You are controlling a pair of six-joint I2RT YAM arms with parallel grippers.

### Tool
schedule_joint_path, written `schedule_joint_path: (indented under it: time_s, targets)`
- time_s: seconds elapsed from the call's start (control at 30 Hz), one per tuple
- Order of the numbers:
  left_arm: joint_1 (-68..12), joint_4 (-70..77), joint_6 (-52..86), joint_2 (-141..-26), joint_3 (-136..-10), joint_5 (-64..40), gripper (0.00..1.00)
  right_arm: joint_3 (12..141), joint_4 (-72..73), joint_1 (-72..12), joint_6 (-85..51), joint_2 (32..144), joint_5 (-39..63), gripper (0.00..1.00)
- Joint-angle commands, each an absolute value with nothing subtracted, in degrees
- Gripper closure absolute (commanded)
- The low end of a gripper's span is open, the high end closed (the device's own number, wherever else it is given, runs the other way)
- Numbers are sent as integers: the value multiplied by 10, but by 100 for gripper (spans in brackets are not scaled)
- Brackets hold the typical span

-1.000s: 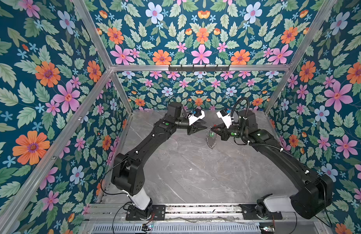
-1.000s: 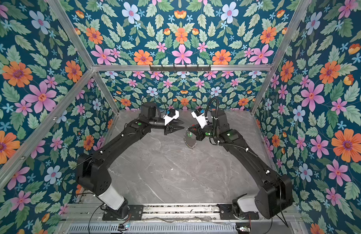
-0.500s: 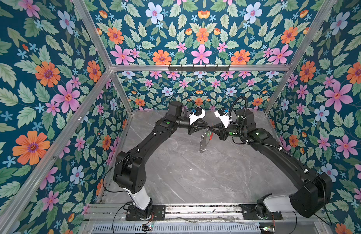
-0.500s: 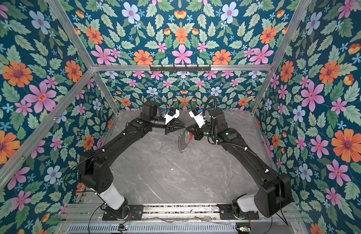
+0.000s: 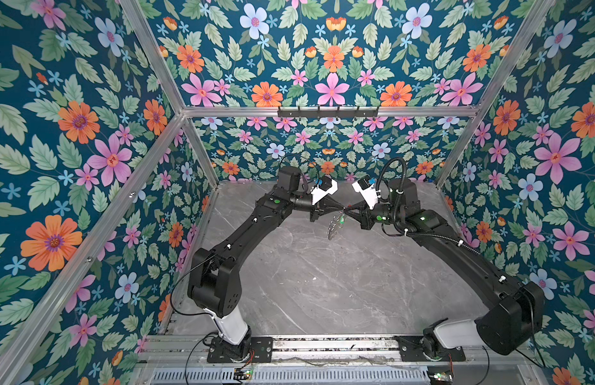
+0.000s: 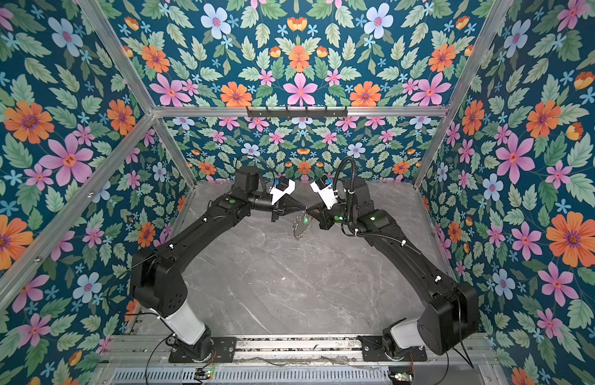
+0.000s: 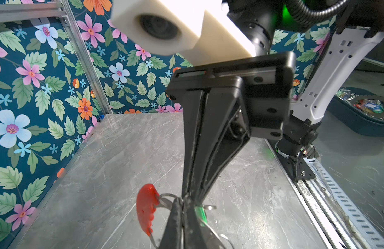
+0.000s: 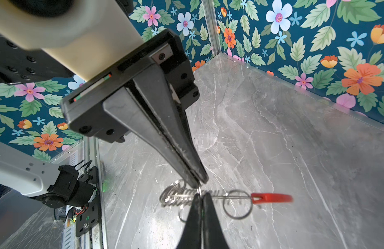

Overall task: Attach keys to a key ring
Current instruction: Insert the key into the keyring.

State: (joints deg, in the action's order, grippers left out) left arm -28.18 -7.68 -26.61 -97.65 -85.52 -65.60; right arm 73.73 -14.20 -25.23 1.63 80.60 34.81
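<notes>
Both arms meet tip to tip above the far middle of the grey table [image 5: 322, 283]. The key ring [image 5: 332, 229] hangs below the tips, a thin wire hoop strung with small silver rings [image 8: 176, 195] and a red arc [image 7: 146, 209]. My left gripper [image 5: 339, 209] is shut on a small ring of it. My right gripper [image 5: 348, 209] is shut on the hoop's wire beside that. The keys show as one green sliver [image 7: 200, 212] just under the tips, partly hidden by a finger. I cannot tell whether it is gripped or hangs from the hoop.
Floral walls close the table on three sides. A black hook rail [image 5: 327, 112] runs along the back frame bar. The arm bases stand on a slotted metal rail [image 5: 332, 345] at the front edge. A dark bin [image 7: 363, 112] of small items sits outside the enclosure.
My left gripper stayed close to the right gripper and closed on the key ring. The right gripper shifted slightly left with the ring, which swung beneath it.
</notes>
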Motion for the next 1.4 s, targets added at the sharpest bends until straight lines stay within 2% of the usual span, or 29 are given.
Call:
schedule_joint_path:
  time_s: [0.0,0.23,0.33,0.4,0.43,0.5,0.53,0.57,0.63,0.8,0.93,1.0,1.13,1.37]
  targets:
    - [-283,-75,-257,-976,-854,-676,100,744,-122,-253,8,808,363,100]
    - [-286,-54,-249,-960,-826,-666,100,743,-117,-253,1,810,361,100]
    - [-286,-11,-213,-953,-809,-653,100,738,-108,-253,-10,808,361,100]
    - [-286,64,-141,-947,-785,-628,100,730,-86,-253,-28,803,348,100]
    - [-286,111,-102,-943,-771,-617,100,723,-70,-253,-43,801,340,95]
    - [-286,258,-7,-927,-715,-592,100,695,-21,-253,-87,790,329,64]
    - [-286,335,36,-920,-684,-573,100,680,2,-253,-107,784,326,56]
    - [-286,418,82,-914,-652,-553,100,661,27,-254,-129,774,321,51]
    - [-286,541,149,-911,-612,-521,100,628,70,-253,-159,754,303,46]
    - [-286,737,293,-943,-580,-494,100,570,121,-245,-203,708,283,43]
    - [-286,863,382,-973,-571,-473,100,570,132,-204,-268,699,326,45]
    - [-287,876,394,-981,-579,-478,100,563,178,-181,-317,703,366,49]
    - [-287,880,406,-981,-581,-470,100,580,236,-170,-358,730,445,49]
    - [-288,943,473,-1011,-601,-469,100,626,282,-171,-400,777,510,47]
